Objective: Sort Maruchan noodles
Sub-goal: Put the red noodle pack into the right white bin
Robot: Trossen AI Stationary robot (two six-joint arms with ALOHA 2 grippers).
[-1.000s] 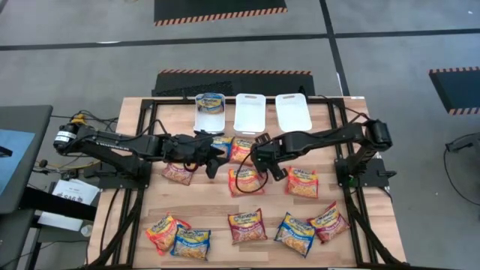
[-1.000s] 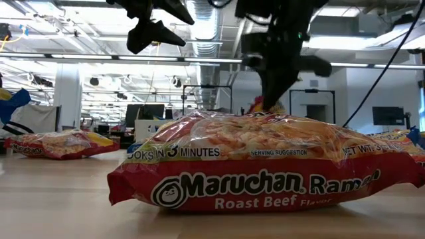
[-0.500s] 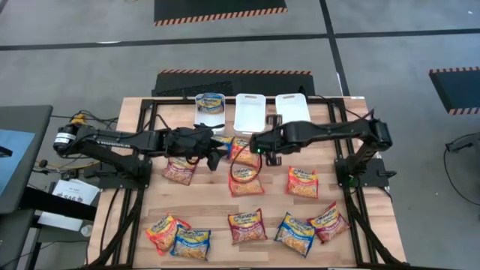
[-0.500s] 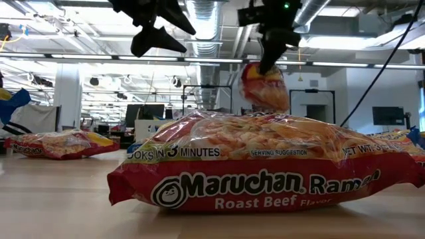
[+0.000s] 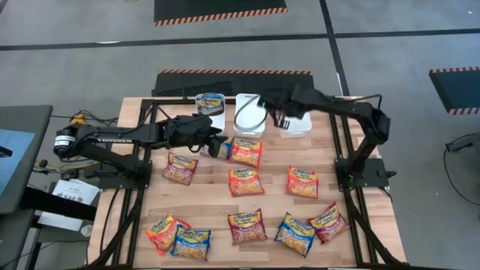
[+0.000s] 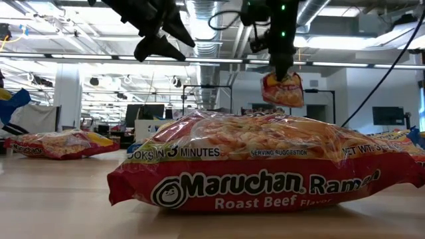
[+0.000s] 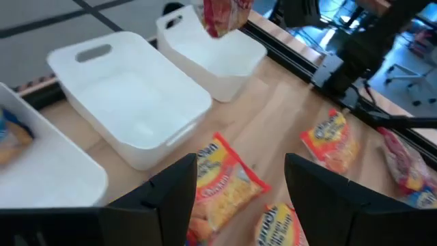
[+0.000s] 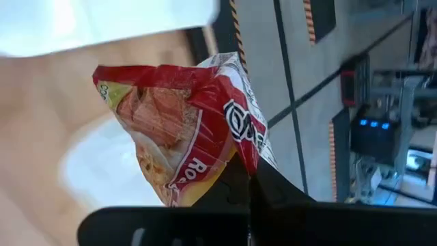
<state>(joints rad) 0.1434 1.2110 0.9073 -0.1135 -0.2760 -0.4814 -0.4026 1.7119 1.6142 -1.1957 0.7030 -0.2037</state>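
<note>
We are starting left of the middle tray [image 5: 249,120], where the left tray [image 5: 209,118] is holding one blue packet [image 5: 210,101]. Just in front of those two trays the left gripper [image 5: 216,148] is hovering above the table [image 5: 206,202], and we are seeing its jaws standing wide apart with nothing between them. In its wrist view the two dark fingers [image 7: 174,198] are framing an orange-red packet [image 7: 222,181] lying flat just in front of the middle tray. A second blue packet [image 5: 222,145] is peeking out under that gripper, touching the orange-red one.

Moving across, the right gripper [image 5: 266,105] is hanging high over the trays, about where the middle tray is meeting the right tray [image 5: 296,118]; we cannot tell which of the two it is over. Its jaws are clamping the top edge of a dark red packet [image 8: 184,130], which is dangling below them clear of everything, as the low view is showing [image 6: 282,89].

The remaining noodles are lying flat on the table in front of the middle tray: a dark red one [image 5: 178,169] off to the left, two more [image 5: 244,181] [image 5: 302,181] straight ahead and to the right, and a front row of five or six [image 5: 247,225] nearest us, well apart from the trays.
</note>
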